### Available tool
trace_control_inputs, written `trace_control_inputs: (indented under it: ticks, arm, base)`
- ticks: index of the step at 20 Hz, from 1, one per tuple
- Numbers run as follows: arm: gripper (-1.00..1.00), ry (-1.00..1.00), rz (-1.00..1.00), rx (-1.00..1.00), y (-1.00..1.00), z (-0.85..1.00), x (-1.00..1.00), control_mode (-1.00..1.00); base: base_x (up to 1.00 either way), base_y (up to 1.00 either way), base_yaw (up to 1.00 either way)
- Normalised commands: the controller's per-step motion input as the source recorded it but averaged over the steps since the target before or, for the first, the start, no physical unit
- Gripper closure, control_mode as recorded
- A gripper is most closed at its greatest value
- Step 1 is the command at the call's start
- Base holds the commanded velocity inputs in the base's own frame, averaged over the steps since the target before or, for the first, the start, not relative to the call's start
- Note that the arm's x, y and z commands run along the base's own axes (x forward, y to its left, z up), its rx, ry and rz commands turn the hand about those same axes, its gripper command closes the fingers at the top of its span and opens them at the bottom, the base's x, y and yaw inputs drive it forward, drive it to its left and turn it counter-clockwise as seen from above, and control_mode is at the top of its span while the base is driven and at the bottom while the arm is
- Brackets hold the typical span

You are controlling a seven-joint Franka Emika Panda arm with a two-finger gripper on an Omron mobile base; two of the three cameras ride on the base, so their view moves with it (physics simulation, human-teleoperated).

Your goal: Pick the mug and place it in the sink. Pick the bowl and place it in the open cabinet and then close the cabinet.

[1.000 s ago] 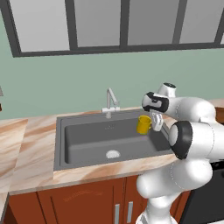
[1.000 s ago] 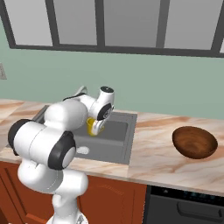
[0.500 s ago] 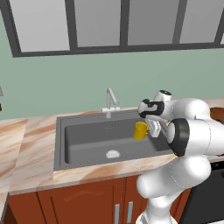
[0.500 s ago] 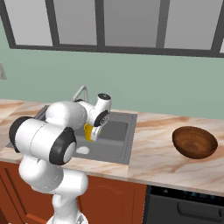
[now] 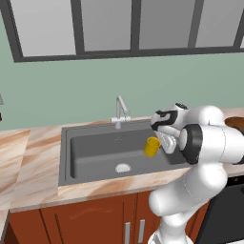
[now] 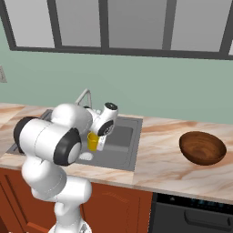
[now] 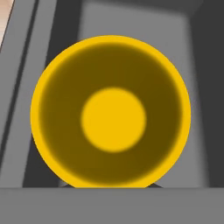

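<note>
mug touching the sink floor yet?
Cannot tell. In the left base view the mug hangs from the gripper low inside the sink, with no plain gap or contact.

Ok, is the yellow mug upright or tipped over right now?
Upright. The hand view looks straight down into the mug, round rim and bottom centred; in the left base view its mouth faces up above the sink.

The white arm bends forward at the elbow, with the wrist turned downward. The gripper (image 5: pixel 157 143) points down with its jaws closed at the handle side of the yellow mug (image 5: pixel 152 147), which hangs beside it.
</note>
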Motion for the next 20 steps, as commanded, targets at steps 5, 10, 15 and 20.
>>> trace_control_inputs:
  ticks: [5,10,15,20]
  arm:
    - [1.0,-0.07,0.03,0.03,0.03,-0.3,0.12,-1.0]
    - [1.0,-0.02,0.0,0.02,0.12,-0.32,0.2,-1.0]
    - [1.0,0.0,0.0,0.0,0.15,-0.19,0.37,-1.0]
    - [1.0,0.0,0.0,0.0,0.1,-0.22,0.45,-1.0]
  base:
    - [0.0,0.0,0.0]
    - [0.0,0.0,0.0]
    - [0.0,0.0,0.0]
    - [0.0,0.0,0.0]
